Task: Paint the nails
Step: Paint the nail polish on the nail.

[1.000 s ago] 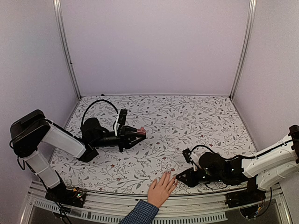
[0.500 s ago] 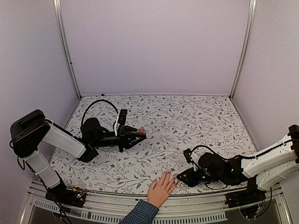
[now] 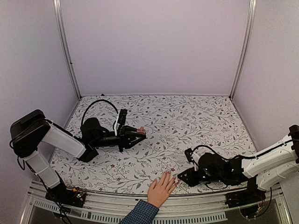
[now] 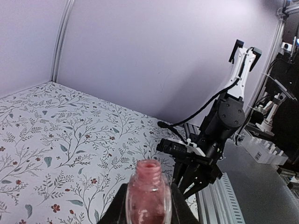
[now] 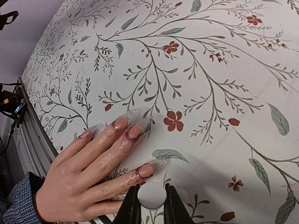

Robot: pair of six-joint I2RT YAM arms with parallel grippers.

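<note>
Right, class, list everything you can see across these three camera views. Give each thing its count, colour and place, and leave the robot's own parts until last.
Table cover: one, white with a leaf and flower print, across the whole table.
Bottle: one, pink, uncapped, in the left claw, left of centre.
White cap: one, white, in the right claw, beside the hand.
Hand: one, light-skinned, palm down at the near edge.
Nails: four showing, pinkish, on the fingertips.
Sleeve: one, blue checked, at the wrist.
Frame posts: two, silver, at the back corners.
Left claw: one, black, shut on the bottle.
Right claw: one, black, shut on the white cap.
</note>
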